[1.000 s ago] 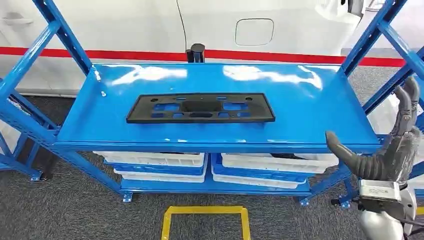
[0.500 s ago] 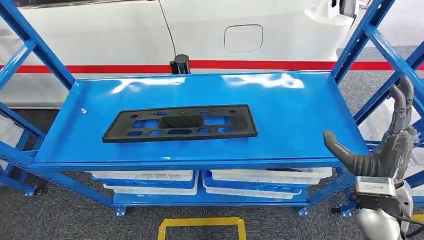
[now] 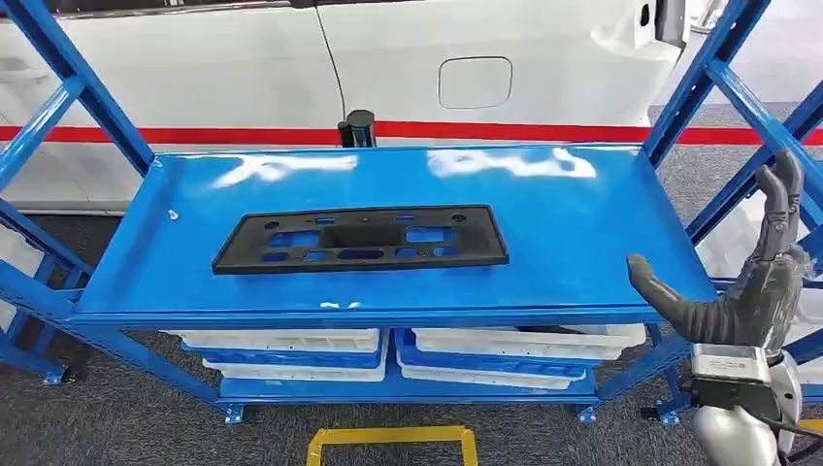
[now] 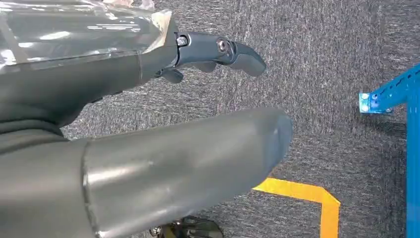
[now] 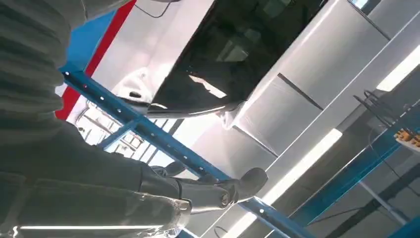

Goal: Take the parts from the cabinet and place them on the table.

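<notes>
- Right hand (image 3: 752, 291) is hovering off the shelf's (image 3: 582, 223) right end, fingers spread and pointing up, thumb jutting toward the shelf edge, holding nothing.
- Left hand (image 4: 148, 129) is hanging over grey carpet (image 4: 322, 59), fingers apart, gripping nothing.
- Part (image 3: 361, 239), a flat black matte plate with cutouts, is lying on the glossy blue metal shelf, left of centre.
- White bins (image 3: 524, 345) are sitting on the tier below.

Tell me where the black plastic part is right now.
In the head view, the black part lies flat on the blue shelf, left of centre, well left of the raised right robot hand.
</notes>
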Robot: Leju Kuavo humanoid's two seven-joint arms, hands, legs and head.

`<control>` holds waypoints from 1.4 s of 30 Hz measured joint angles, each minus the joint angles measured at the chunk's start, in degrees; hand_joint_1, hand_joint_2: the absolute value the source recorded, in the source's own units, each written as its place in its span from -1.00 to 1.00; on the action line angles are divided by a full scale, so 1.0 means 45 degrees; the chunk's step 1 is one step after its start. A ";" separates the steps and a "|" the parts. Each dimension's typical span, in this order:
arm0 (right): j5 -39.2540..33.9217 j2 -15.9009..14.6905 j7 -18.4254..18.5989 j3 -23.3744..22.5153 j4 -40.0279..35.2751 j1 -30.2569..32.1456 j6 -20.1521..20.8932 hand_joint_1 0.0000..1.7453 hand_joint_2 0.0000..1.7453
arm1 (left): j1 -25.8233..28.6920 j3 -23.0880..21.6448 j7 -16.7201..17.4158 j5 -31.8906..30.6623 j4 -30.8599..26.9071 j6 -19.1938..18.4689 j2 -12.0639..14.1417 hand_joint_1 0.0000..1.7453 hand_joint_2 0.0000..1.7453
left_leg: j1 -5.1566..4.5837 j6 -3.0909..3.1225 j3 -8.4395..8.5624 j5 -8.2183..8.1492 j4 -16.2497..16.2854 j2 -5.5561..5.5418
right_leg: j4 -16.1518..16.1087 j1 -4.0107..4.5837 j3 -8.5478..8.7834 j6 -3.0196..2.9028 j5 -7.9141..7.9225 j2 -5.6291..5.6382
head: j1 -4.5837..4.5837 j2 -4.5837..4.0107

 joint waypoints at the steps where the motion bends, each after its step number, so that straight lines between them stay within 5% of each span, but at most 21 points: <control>1: -0.0010 -0.0010 0.0000 0.0000 0.0000 -0.0014 -0.0005 -1.00 1.00 | 0.0000 0.0000 0.0000 0.0058 0.0000 0.0005 -0.0005 -1.00 -1.00 | -0.0001 0.0003 -0.0002 -0.0002 0.0015 0.0000 | -0.0001 0.0000 0.0005 0.0002 0.0001 0.0000 | 0.0000 0.0000; 19: -0.0092 -0.0068 -0.0078 0.0004 0.0000 -0.0048 0.0005 -1.00 1.00 | 0.0018 0.0005 -0.0087 0.0126 0.0000 0.0024 -0.0087 -1.00 -1.00 | -0.0015 0.0059 -0.0008 -0.0044 0.0041 0.0001 | -0.0037 -0.0022 0.0013 0.0010 0.0004 0.0000 | 0.0000 0.0000; 20: -0.0097 -0.0063 -0.0078 0.0005 0.0000 -0.0043 0.0000 -1.00 1.00 | 0.0020 0.0005 -0.0087 0.0126 0.0000 0.0024 -0.0078 -1.00 -1.00 | -0.0046 0.0134 -0.0053 -0.0109 0.0190 0.0003 | -0.0082 -0.0187 0.0005 0.0099 0.0057 -0.0009 | 0.0000 0.0000; 24: -0.0092 -0.0087 -0.0083 -0.0009 -0.0024 -0.0025 0.0000 -1.00 1.00 | 0.0008 0.0005 -0.0087 0.0126 0.0000 0.0029 -0.0073 -1.00 -1.00 | -0.0073 0.0501 0.0051 0.0085 -0.0164 0.0021 | -0.0345 -0.0047 0.0137 0.0267 0.0165 -0.0002 | -0.0058 0.0000; 26: -0.0087 -0.0107 -0.0097 -0.0020 -0.0034 -0.0027 0.0000 -1.00 1.00 | 0.0009 0.0005 -0.0092 0.0126 -0.0005 0.0029 -0.0102 -1.00 -1.00 | 0.0083 0.0582 0.0322 0.0338 -0.0575 0.0075 | 0.0411 -0.0021 -0.0310 0.0145 -0.0165 -0.0026 | 0.0024 0.0000; 28: -0.0087 -0.0136 -0.0102 -0.0019 -0.0029 0.0020 0.0000 -1.00 1.00 | 0.0022 0.0005 -0.0087 0.0126 -0.0005 0.0029 -0.0107 -1.00 -1.00 | 0.0103 0.0602 0.0320 0.0325 -0.0574 0.0096 | 0.2535 -0.0033 -0.1445 0.0038 -0.0892 -0.0016 | 0.0063 0.0000; 30: -0.0092 -0.0136 -0.0097 -0.0015 0.0005 0.0070 0.0005 -1.00 1.00 | 0.0026 0.0005 -0.0087 0.0126 -0.0005 0.0029 -0.0121 -1.00 -1.00 | 0.0113 0.0544 0.0348 0.0261 -0.0560 0.0092 | 0.3713 -0.0052 -0.2196 0.0155 -0.1045 -0.0020 | 0.0073 0.0000; 31: -0.0097 -0.0136 -0.0097 -0.0015 0.0010 0.0071 0.0005 -1.00 1.00 | 0.0036 0.0005 -0.0087 0.0126 -0.0005 0.0029 -0.0141 -1.00 -1.00 | 0.0151 0.0494 0.0411 0.0203 -0.0557 0.0079 | 0.3386 -0.0085 -0.2102 0.0301 -0.0773 -0.0020 | 0.0058 0.0000; 33: -0.0097 -0.0136 -0.0097 -0.0015 0.0010 0.0048 0.0005 -1.00 1.00 | 0.0045 0.0005 -0.0083 0.0131 -0.0005 0.0029 -0.0185 -1.00 -1.00 | 0.0301 0.0271 0.0593 -0.0053 -0.0408 0.0022 | 0.1179 -0.0195 -0.1072 0.0723 0.0330 -0.0037 | 0.0063 0.0000; 34: -0.0097 -0.0136 -0.0097 -0.0015 0.0019 0.0031 0.0005 -1.00 1.00 | 0.0046 0.0005 -0.0078 0.0126 -0.0005 0.0029 -0.0170 -1.00 -1.00 | 0.0337 0.0125 0.0631 -0.0265 -0.0228 0.0005 | 0.0146 -0.0290 -0.0634 0.0861 0.0606 -0.0086 | 0.0106 0.0000; 35: -0.0102 -0.0111 -0.0097 0.0000 0.0092 0.0005 0.0029 -1.00 1.00 | 0.0040 0.0005 -0.0073 0.0131 0.0005 0.0043 -0.0060 -1.00 -1.00 | 0.0191 -0.0045 0.0435 -0.0451 -0.0093 -0.0012 | 0.0314 -0.0181 -0.0471 0.0767 0.0305 -0.0001 | 0.0185 0.0000; 37: -0.0111 -0.0141 -0.0087 -0.0004 0.0083 0.0048 0.0064 -1.00 1.00 | 0.0000 0.0000 -0.0083 0.0141 -0.0010 0.0044 -0.0121 -1.00 -1.00 | 0.0225 -0.0092 0.0436 -0.0569 -0.0010 -0.0016 | 0.0361 -0.0184 -0.0574 0.0294 0.0132 0.0098 | 0.0095 0.0000; 40: -0.0097 -0.0146 -0.0102 -0.0010 0.0078 0.0029 0.0063 -1.00 1.00 | -0.0019 0.0005 -0.0073 0.0146 -0.0010 0.0044 -0.0117 -1.00 -1.00 | 0.0335 -0.0177 0.0482 -0.0772 0.0100 0.0042 | 0.0430 -0.0197 -0.0525 0.0004 -0.0015 0.0127 | 0.0058 0.0000; 42: -0.0092 -0.0160 -0.0112 -0.0015 0.0078 -0.0016 0.0063 -1.00 1.00 | -0.0054 0.0005 -0.0073 0.0146 -0.0010 0.0044 -0.0112 -1.00 -1.00 | 0.0297 -0.0194 -0.0482 -0.1482 0.1791 0.0079 | 0.0428 -0.0159 -0.0466 -0.0136 -0.0098 0.0104 | 0.0024 0.0000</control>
